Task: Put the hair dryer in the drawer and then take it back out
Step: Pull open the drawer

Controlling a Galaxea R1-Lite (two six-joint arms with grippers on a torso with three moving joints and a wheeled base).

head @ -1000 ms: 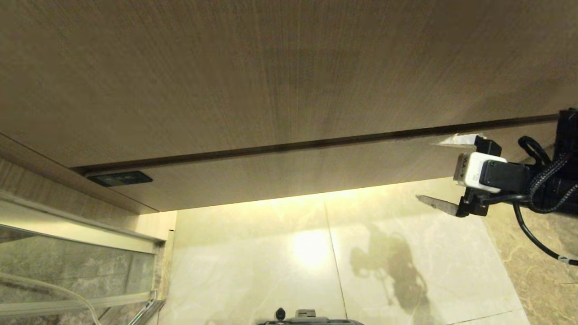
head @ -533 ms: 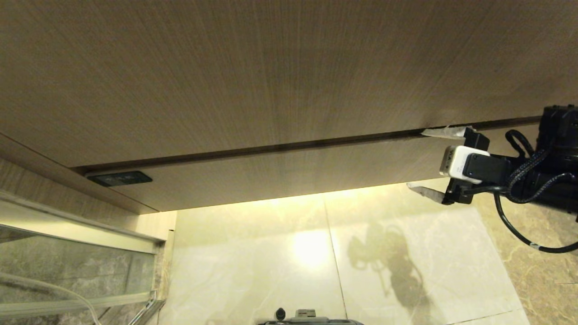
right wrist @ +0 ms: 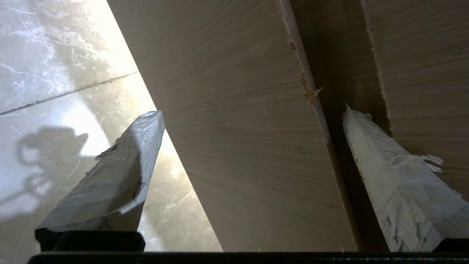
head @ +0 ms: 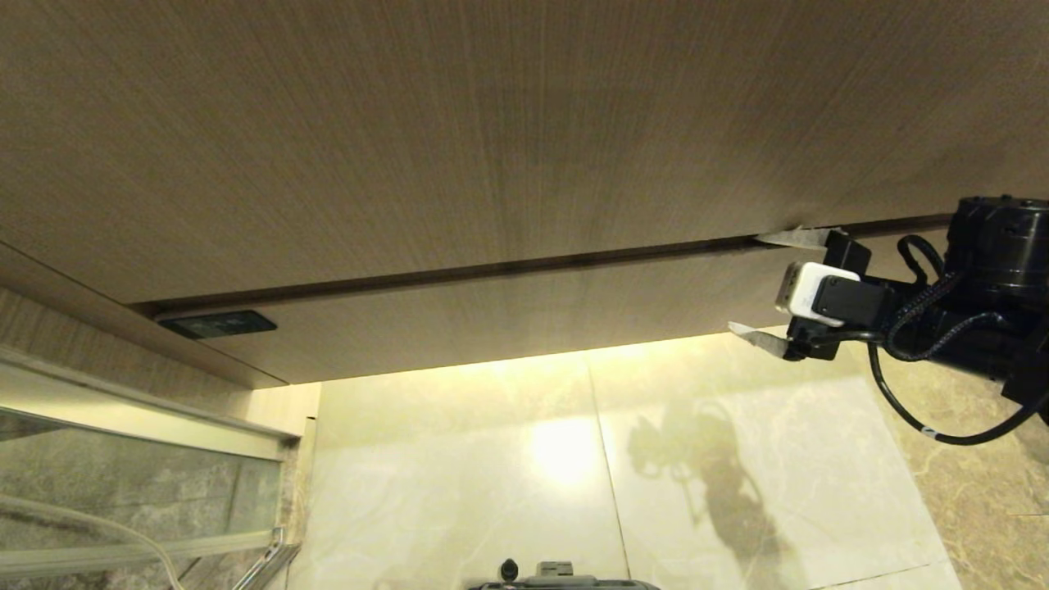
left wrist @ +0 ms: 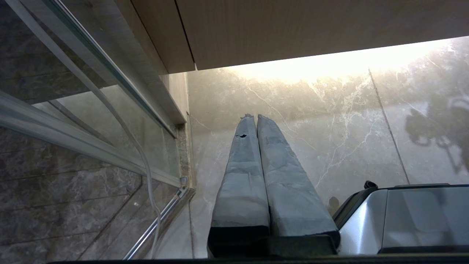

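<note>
The drawer is closed; its low wood-grain front (head: 524, 307) runs across the head view below a dark gap (head: 574, 262). My right gripper (head: 746, 283) is open at the right end of that front. One taped finger (right wrist: 388, 172) has its tip at the gap, the other (right wrist: 121, 172) lies just past the lower edge, and the drawer front (right wrist: 249, 146) fills the space between them. Nothing is held. The hair dryer is out of view. My left gripper (left wrist: 254, 116) is shut and empty, parked low and pointing over the floor.
A taller wood panel (head: 492, 123) stands above the gap. A black plate (head: 217, 324) sits at the drawer's left end. A glass door with a metal rail (head: 139, 442) is at the left. The marble floor (head: 737, 459) and my base (left wrist: 403, 216) lie below.
My right gripper has moved left along the drawer front and slightly up, staying open. The drawer has stayed closed.
</note>
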